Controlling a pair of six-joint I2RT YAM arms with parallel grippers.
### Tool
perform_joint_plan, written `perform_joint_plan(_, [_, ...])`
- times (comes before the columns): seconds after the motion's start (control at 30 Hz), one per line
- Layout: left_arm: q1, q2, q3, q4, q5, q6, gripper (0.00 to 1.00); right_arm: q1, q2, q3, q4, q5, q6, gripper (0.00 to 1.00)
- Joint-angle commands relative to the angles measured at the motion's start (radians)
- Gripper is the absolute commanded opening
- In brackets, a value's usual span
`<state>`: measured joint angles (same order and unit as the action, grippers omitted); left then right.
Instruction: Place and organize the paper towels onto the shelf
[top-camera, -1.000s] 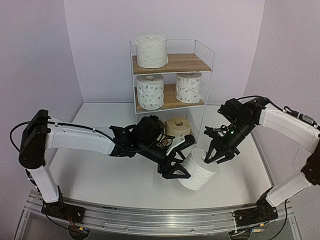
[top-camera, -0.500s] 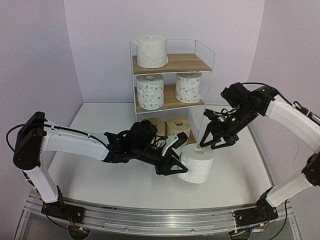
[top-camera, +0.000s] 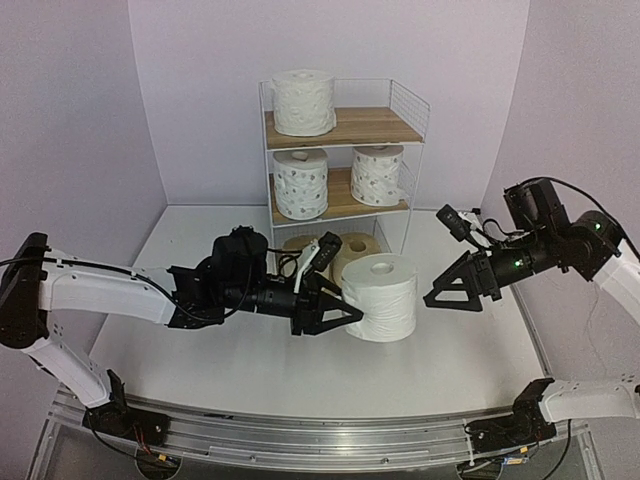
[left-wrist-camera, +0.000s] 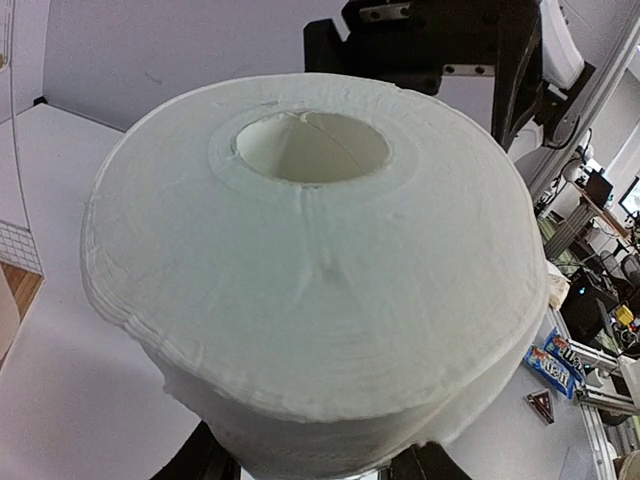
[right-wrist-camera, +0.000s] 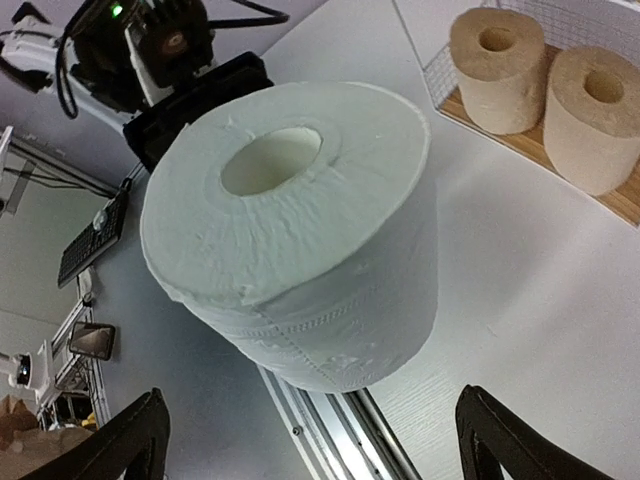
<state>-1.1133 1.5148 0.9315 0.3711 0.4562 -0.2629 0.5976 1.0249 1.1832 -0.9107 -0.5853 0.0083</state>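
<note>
The shelf (top-camera: 412, 110) is seen at upper centre of the top view. Below it, at centre frame, the plain white roll (top-camera: 385, 300) is held upright, well above the table (top-camera: 200, 250), pinched by the left gripper (top-camera: 342, 297). At right, the right gripper (top-camera: 438, 258) is spread wide, apart from the roll.

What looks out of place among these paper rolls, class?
One plain white roll is upright in front of the shelf, in the jaws of the left gripper; the other five rolls sit on it.
</note>
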Motion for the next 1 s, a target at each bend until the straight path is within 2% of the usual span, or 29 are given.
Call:
perform_joint_plan(0.0, [0.001,-0.062,0.055,0.086,0.074,-0.001,0.19,0.004,-0.025,-0.051,0.218,-0.212,-0.155,0.97])
perform_joint_plan(0.23, [0.001,-0.048,0.088,0.076,0.122,-0.014,0.20,0.005,0.062,-0.014,0.257,-0.203,-0.194,0.97])
perform_joint_plan(0.37, [0.001,-0.044,0.099,0.084,0.108,-0.036,0.20,0.005,0.079,-0.010,0.285,-0.246,-0.211,0.96])
perform_joint_plan(0.67, [0.001,-0.006,0.158,0.079,0.098,-0.061,0.21,0.030,0.097,-0.017,0.344,-0.280,-0.193,0.87])
perform_joint_plan(0.77, [0.002,0.004,0.173,0.082,0.086,-0.069,0.22,0.032,0.106,-0.017,0.342,-0.273,-0.191,0.74])
perform_joint_plan(0.9, [0.001,0.007,0.189,0.076,0.059,-0.065,0.26,0.033,0.115,-0.004,0.342,-0.323,-0.180,0.46])
perform_joint_plan(0.93, [0.001,0.004,0.192,0.068,0.044,-0.062,0.30,0.033,0.115,0.000,0.342,-0.331,-0.174,0.41])
perform_joint_plan(0.97, [0.002,0.001,0.194,0.060,0.030,-0.059,0.39,0.033,0.113,0.003,0.342,-0.327,-0.166,0.38])
